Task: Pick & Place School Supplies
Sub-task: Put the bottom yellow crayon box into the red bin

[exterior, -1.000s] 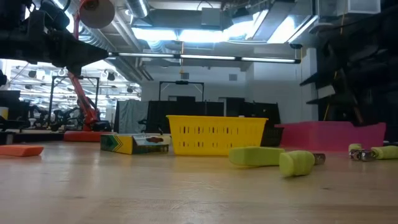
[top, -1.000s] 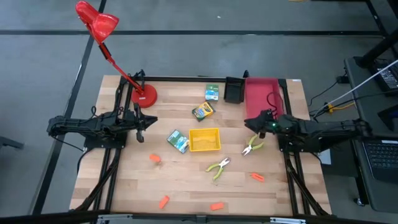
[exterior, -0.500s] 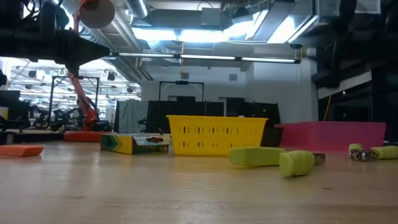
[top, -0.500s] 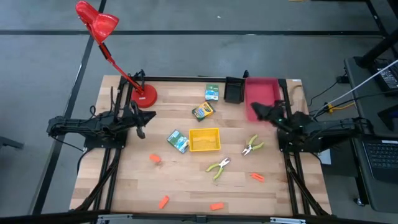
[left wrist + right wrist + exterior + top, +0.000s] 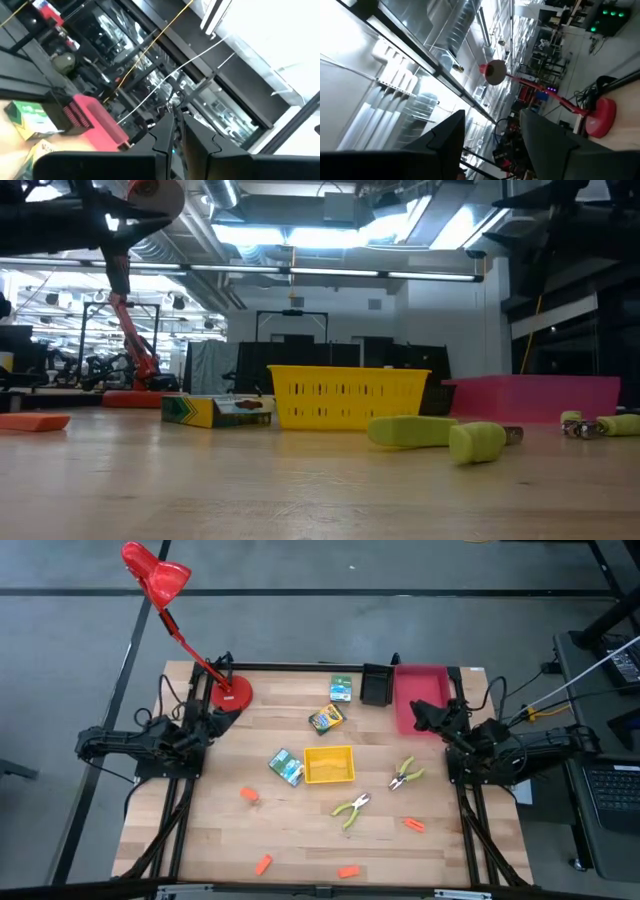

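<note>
Near edge of table: two orange pieces (image 5: 263, 864) (image 5: 348, 871) lie at the lower middle of the high view, loose on the wood of the table (image 5: 200, 840), well apart from both arms.
Next row back: a third orange piece (image 5: 249, 794) lies left of centre and a fourth (image 5: 414, 825) right of centre; one scissor-like tool (image 5: 351, 807) lies between them.
Centre: the yellow tray (image 5: 329, 765) sits mid-table, a printed box (image 5: 286, 767) just beside it on the left, the second scissor-like tool (image 5: 405, 775) to its right.
Far side: two more printed boxes (image 5: 326, 719) (image 5: 341, 690) lie toward the upper middle, near the black bin (image 5: 377, 686) and red tray (image 5: 420, 698).
Left pincer (image 5: 178, 131): pressed together, pinching nothing, held high at the left edge beside the lamp base (image 5: 232, 695).
Right pincer (image 5: 487, 131): part open, empty, raised at the right edge next to the red tray.
Step in hand: judged as not yet begun; nothing is picked and both arms are folded back.
Doing it well: the right pincer is already part open and the nearer scissor-like tool is its closest target; it would likely do best to come straight down over the handles, fingers across the narrow width, clear of the yellow tray wall.
Risk: the orange pieces look small and flat, so a shallow pinch may slide off.
</note>
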Robot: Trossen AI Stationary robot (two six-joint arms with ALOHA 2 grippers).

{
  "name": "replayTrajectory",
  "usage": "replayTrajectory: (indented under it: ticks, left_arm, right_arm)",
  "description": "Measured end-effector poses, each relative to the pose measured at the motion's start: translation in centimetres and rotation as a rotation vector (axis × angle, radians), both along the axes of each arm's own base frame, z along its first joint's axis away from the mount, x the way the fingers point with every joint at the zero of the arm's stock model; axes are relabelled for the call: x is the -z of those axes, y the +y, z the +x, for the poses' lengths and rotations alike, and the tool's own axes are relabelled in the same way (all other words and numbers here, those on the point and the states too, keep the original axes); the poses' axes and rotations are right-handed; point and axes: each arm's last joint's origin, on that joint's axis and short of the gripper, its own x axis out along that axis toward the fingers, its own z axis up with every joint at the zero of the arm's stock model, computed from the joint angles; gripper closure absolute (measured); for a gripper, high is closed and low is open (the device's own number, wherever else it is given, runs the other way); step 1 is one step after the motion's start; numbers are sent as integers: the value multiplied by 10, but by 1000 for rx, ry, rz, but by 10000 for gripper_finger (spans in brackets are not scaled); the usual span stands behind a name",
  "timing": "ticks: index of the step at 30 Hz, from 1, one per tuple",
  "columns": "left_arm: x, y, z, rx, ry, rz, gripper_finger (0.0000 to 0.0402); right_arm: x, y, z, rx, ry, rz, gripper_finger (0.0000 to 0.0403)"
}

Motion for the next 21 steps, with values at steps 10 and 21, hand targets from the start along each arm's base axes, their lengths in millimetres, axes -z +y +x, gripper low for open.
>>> replayTrajectory:
  ticks: [10, 21]
  left_arm:
    - [7, -4, 4, 173, 38, -64, 370]
    - [10, -4, 14, 157, 101, -52, 370]
  right_arm:
    - [0, 1, 1, -87, -57, 108, 207]
    - [-31, 6, 2, -210, -85, -92, 207]
